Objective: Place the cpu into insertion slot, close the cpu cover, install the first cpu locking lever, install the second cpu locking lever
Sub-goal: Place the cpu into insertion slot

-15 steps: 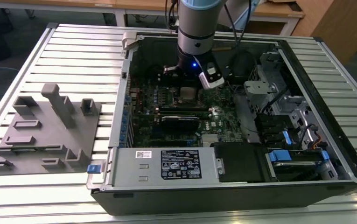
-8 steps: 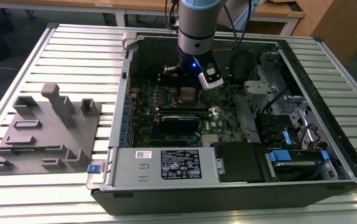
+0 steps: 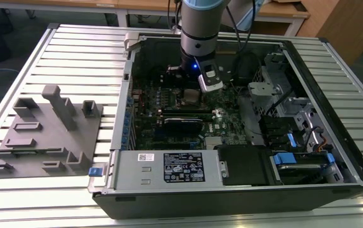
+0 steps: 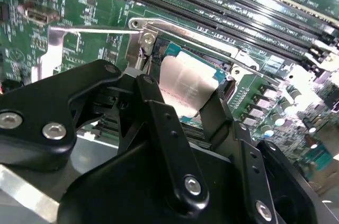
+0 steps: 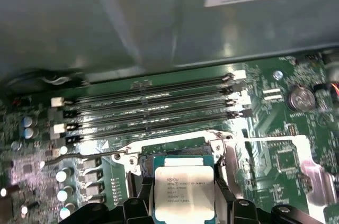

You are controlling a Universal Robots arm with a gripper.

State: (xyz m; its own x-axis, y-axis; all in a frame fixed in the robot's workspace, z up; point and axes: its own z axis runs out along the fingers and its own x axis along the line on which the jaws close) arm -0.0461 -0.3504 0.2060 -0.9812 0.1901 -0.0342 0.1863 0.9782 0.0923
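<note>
Inside an open computer case [image 3: 232, 202] on a slatted tabletop [image 3: 73, 57], the robot arm's black fingers [image 5: 225, 179] pinch the cpu [image 5: 184, 192] by two opposite edges. The chip, silvery top up, sits directly over the insertion slot [image 5: 175, 154] on the green motherboard [image 5: 286, 155], near the memory slots [image 5: 153, 110]; whether it touches the socket cannot be told

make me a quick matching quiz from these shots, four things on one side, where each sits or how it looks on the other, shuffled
Things:
1. cpu
2. memory slots
3. coin cell battery
4. grey fixture block

Descriptions:
a. round and silvery
b. between the jaws
c. outside the computer case, on the exterior view's left
d. long, black, lying side by side

Pairs: 1-b, 2-d, 3-a, 4-c
</note>
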